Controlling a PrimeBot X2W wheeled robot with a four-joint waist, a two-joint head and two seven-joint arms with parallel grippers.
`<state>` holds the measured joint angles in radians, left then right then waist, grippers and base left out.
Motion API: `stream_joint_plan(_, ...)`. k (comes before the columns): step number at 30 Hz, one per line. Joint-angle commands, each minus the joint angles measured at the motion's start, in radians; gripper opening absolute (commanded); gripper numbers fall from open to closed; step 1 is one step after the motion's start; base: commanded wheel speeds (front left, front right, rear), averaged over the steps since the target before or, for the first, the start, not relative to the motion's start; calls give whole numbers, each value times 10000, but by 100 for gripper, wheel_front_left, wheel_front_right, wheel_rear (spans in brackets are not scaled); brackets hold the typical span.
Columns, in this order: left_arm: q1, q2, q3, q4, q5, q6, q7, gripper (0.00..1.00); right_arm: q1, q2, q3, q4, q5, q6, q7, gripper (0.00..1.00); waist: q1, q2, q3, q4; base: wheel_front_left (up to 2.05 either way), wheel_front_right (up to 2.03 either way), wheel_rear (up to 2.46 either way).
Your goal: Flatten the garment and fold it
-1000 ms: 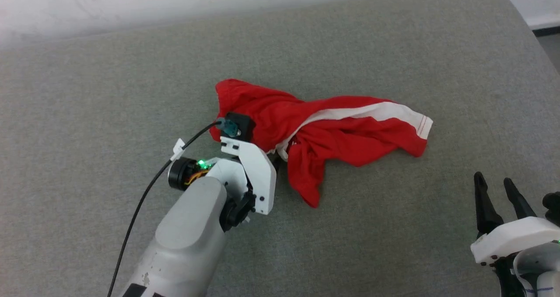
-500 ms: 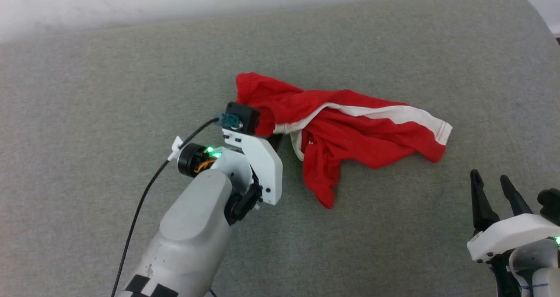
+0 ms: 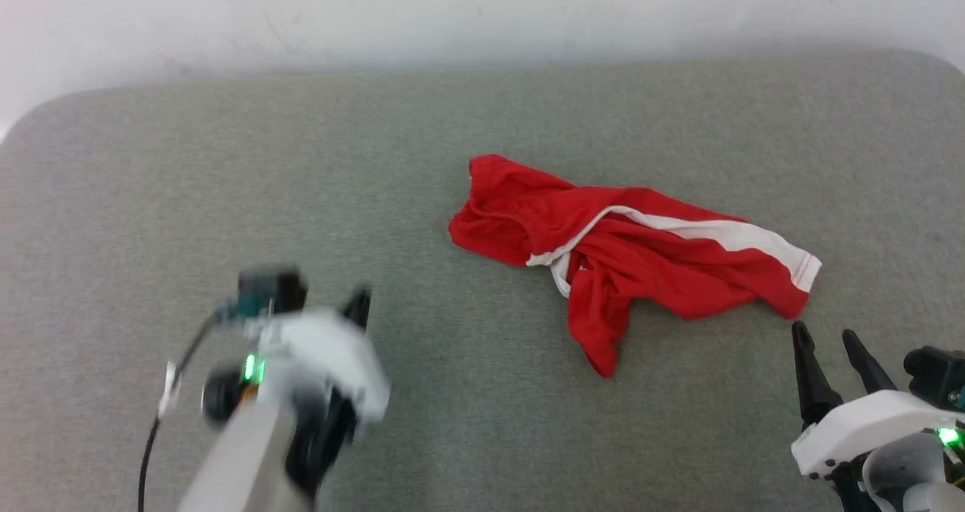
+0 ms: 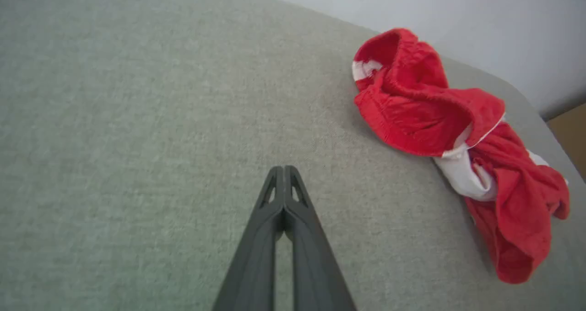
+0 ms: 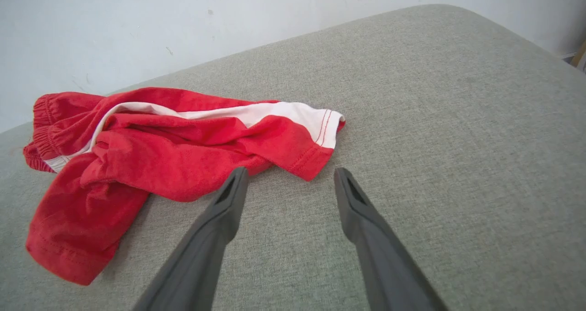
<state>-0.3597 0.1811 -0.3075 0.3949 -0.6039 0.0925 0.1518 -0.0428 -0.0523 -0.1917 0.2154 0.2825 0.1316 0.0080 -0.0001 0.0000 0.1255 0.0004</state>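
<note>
The garment [image 3: 626, 259], red shorts with a white side stripe, lies crumpled on the grey cushion [image 3: 482, 135], right of centre. The left wrist view has the garment [image 4: 439, 132] at its right, waistband bunched, and the right wrist view has the garment [image 5: 151, 150] spread across its left half. My left gripper [image 3: 360, 306] is blurred at the lower left, well clear of the cloth. In its own view the left gripper [image 4: 284, 171] is shut with nothing between the fingers. My right gripper [image 3: 823, 338] stands open just below the striped leg hem. Its own view shows the right gripper [image 5: 289, 178] open close to that hem.
A pale wall [image 3: 452, 14] runs behind the cushion's far edge. The cushion's rounded corners show at the far left and far right. A black cable [image 3: 154, 436] trails from the left wrist.
My left gripper has shut and pulled back from the garment to the lower left. The garment has settled on the cushion. The head camera has shifted, and the right gripper has moved a little sideways, still open.
</note>
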Motion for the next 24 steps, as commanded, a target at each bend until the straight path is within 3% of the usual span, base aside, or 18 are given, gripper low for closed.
stream_joint_plan(1,433,50,13,-115,-65,96,86,0,123,20,1,24,9,-9,-14,100,1,0,-242,272,0,0,0)
stream_joint_plan(4,1254,3,225,-790,-365,299,31,2,191,20,44,9,6,-9,39,100,1,0,-311,352,0,0,0)
stream_joint_plan(5,1391,-22,251,-1022,-388,371,-6,77,212,20,53,11,6,-9,62,100,1,0,-341,359,0,0,0)
stream_joint_plan(6,1465,-42,253,-1266,-382,422,-45,100,224,20,58,7,1,-9,83,100,1,0,-358,358,0,0,0)
stream_joint_plan(11,1225,37,-64,-2088,-151,396,190,100,211,20,147,-27,21,-9,144,100,1,0,-367,78,0,0,0)
stream_joint_plan(15,243,-77,-786,-2111,185,56,792,100,152,20,101,-102,17,-9,166,100,1,0,-88,-257,0,0,0)
stream_joint_plan(24,-2216,-619,-2113,208,785,-571,2224,100,-227,20,61,-59,273,-9,-11,100,1,0,824,-1274,0,0,0)
